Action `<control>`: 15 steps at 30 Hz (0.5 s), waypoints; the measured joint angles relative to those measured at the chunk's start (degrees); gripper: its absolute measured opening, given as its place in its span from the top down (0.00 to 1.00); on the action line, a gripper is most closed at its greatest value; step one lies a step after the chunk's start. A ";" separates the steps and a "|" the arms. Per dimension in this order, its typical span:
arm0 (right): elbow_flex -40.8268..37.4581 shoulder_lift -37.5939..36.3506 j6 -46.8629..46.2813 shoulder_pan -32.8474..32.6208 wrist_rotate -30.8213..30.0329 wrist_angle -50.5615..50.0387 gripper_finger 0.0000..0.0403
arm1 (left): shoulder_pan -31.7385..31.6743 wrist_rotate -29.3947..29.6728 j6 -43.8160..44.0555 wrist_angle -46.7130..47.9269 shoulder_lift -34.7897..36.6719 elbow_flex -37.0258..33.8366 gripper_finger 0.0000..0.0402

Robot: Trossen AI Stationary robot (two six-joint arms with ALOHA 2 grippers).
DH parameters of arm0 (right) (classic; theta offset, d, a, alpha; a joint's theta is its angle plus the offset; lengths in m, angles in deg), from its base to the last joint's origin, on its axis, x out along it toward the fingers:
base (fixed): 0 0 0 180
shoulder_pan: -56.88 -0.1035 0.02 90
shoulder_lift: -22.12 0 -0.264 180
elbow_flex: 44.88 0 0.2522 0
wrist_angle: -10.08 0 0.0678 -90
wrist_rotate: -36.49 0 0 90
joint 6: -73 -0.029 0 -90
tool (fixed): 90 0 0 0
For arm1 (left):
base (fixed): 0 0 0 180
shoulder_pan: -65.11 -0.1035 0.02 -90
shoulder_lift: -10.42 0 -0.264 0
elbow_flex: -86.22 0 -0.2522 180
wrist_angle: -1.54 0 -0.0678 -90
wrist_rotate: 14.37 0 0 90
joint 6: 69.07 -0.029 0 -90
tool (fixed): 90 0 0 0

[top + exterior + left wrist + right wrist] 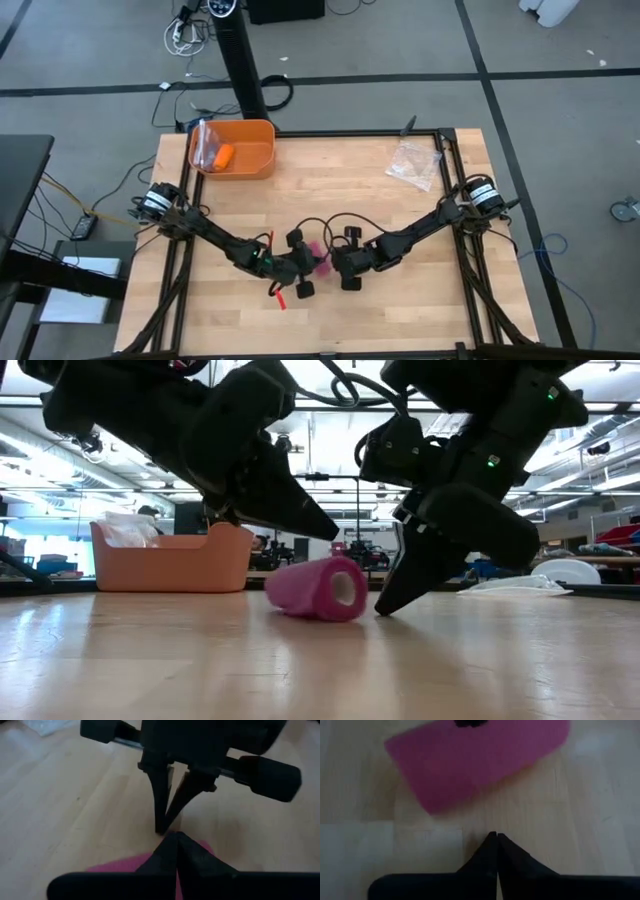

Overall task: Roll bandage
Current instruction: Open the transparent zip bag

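A wooden surface (330, 190) seen from above, with two dark robot arms reaching in from its left and right edges and meeting near the front middle. Between them lies the bandage (318, 588), already wound into a small magenta-pink cylinder resting on its side on the wood, its hollow end facing the low camera.

The left pincer (303, 268) sits just to the left of the roll, slanted down over it, its two fingers pressed together and holding nothing. The right pincer (349, 268) stands just to the right of the roll, its closed tip touching or almost touching the wood beside the cylinder, also holding nothing. From the right wrist camera the pink roll (475, 762) lies just ahead of the shut fingertips, apart from them.

Farther back on the surface stands an orange bin (236, 147) containing a small orange object (223, 155), and a clear plastic bag (413, 163) lies toward the back right.

The rolling looks nearly or fully finished: no loose tail of fabric is visible, though the far side of the roll is hidden. The next move likely calls for tidying or tightening the roll with closed tips, or for both arms to lift clear without nudging the cylinder, which could easily roll away
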 joint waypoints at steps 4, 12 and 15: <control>-0.34 -2.29 -0.98 -0.95 -0.10 -3.39 0.99 | 0.34 0.77 -0.24 1.00 0.02 0.00 0.98; -0.26 -7.80 -1.10 -1.94 -4.42 -3.32 0.99 | 3.66 7.43 -1.70 4.62 2.78 0.02 0.98; -0.22 -8.86 -0.35 -2.23 -6.05 -2.53 0.99 | 5.15 9.19 -1.03 4.29 3.17 0.04 0.98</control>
